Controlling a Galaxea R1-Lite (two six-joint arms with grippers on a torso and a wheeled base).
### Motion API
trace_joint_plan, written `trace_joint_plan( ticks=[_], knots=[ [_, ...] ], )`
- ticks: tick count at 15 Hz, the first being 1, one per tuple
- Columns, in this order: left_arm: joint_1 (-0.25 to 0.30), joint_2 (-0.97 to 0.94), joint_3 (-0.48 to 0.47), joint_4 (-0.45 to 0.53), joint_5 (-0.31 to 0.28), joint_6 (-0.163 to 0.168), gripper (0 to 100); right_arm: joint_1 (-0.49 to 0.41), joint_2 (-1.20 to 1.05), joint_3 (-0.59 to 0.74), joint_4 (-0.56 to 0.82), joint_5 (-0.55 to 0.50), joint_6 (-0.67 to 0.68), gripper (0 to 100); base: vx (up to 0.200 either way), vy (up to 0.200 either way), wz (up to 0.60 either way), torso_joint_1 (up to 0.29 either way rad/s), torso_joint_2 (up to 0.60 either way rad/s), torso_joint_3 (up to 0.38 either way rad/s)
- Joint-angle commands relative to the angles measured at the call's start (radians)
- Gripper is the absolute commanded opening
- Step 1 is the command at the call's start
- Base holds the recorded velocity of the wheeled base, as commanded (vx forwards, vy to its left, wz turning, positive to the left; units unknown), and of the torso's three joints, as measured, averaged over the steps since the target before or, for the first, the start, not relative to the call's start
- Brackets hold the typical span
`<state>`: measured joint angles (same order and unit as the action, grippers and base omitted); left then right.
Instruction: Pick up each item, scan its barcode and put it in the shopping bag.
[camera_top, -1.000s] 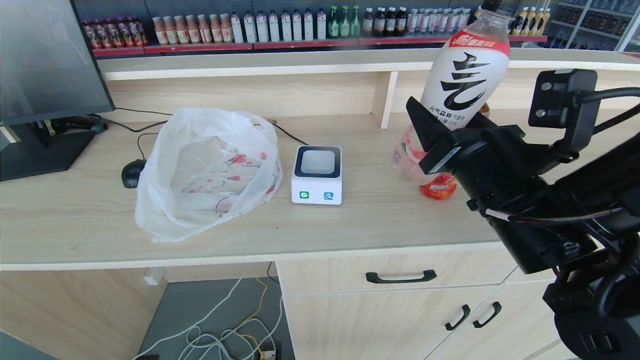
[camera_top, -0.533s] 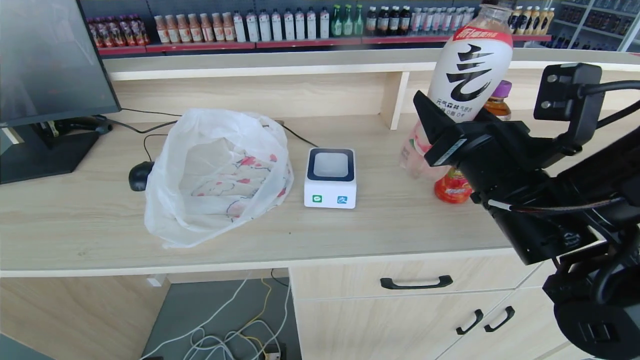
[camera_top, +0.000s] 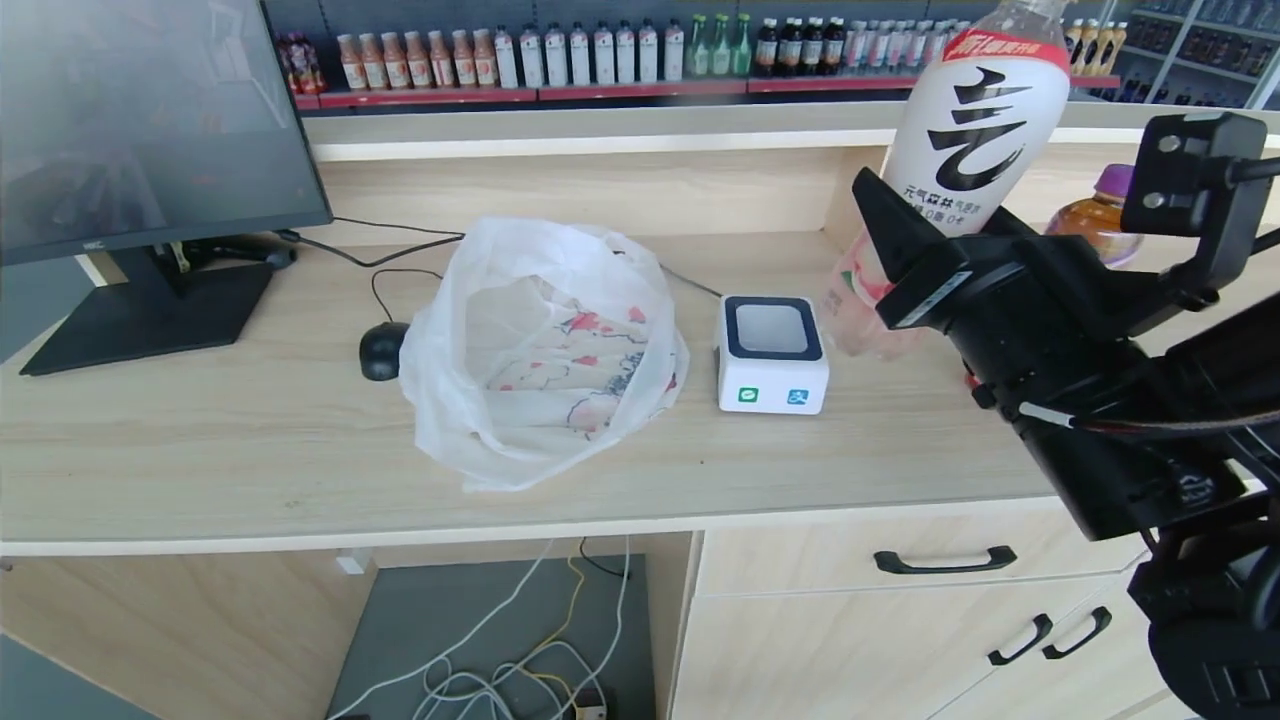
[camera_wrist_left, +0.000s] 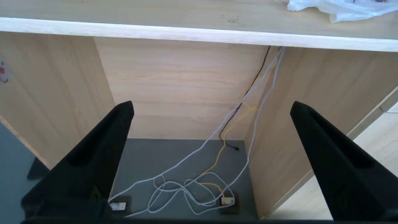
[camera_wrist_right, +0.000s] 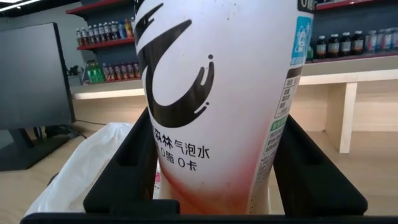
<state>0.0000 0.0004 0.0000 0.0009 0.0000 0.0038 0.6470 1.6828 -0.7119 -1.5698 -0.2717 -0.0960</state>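
My right gripper (camera_top: 905, 285) is shut on a tall white drink bottle (camera_top: 975, 130) with a black swirl and a pink base. It holds the bottle upright above the counter, just right of the white scanner box (camera_top: 772, 352). In the right wrist view the bottle (camera_wrist_right: 217, 93) stands between the black fingers (camera_wrist_right: 127, 168) of the right gripper (camera_wrist_right: 217, 186). The translucent shopping bag (camera_top: 545, 350) lies open left of the scanner, with its mouth up. My left gripper (camera_wrist_left: 214, 168) is open and hangs below the counter edge (camera_wrist_left: 186, 31), over floor cables.
An amber bottle with a purple cap (camera_top: 1098, 215) stands on the counter behind my right arm. A monitor (camera_top: 150, 120) and a mouse (camera_top: 382, 350) sit left of the bag. The counter's raised back ledge (camera_top: 600, 130) runs behind it all. Drawers (camera_top: 945, 560) lie under the counter.
The head camera has shifted, so the whole scene sits further right in the picture. My right gripper has carried the bottle left, closer to the scanner.
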Motion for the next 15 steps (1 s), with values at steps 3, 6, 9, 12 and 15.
trace_joint_plan(
  ticks=[3, 6, 9, 12, 15],
  knots=[
    [0.0, 0.001, 0.0, 0.001, 0.0, 0.001, 100, 0.0, -0.002, 0.006, -0.001, 0.0, 0.001, 0, 0.0, 0.0, 0.0, 0.0, 0.0, 0.0],
    [0.0, 0.0, 0.0, 0.001, 0.0, 0.001, 100, 0.0, 0.003, 0.028, -0.001, 0.0, -0.001, 0, 0.0, 0.0, 0.0, 0.0, 0.0, 0.0],
    [0.0, 0.001, 0.0, 0.001, 0.0, 0.001, 100, -0.01, -0.005, 0.089, -0.001, 0.0, 0.009, 0, 0.0, 0.0, 0.0, 0.0, 0.0, 0.0],
    [0.0, 0.0, 0.0, 0.001, 0.0, 0.001, 100, -0.013, 0.006, 0.127, -0.001, -0.027, 0.044, 0, 0.0, 0.0, 0.0, 0.0, 0.0, 0.0],
    [0.0, 0.001, 0.0, 0.001, 0.0, 0.001, 100, -0.017, 0.06, 0.069, -0.001, -0.026, 0.047, 0, 0.0, 0.0, 0.0, 0.0, 0.0, 0.0]
  ],
)
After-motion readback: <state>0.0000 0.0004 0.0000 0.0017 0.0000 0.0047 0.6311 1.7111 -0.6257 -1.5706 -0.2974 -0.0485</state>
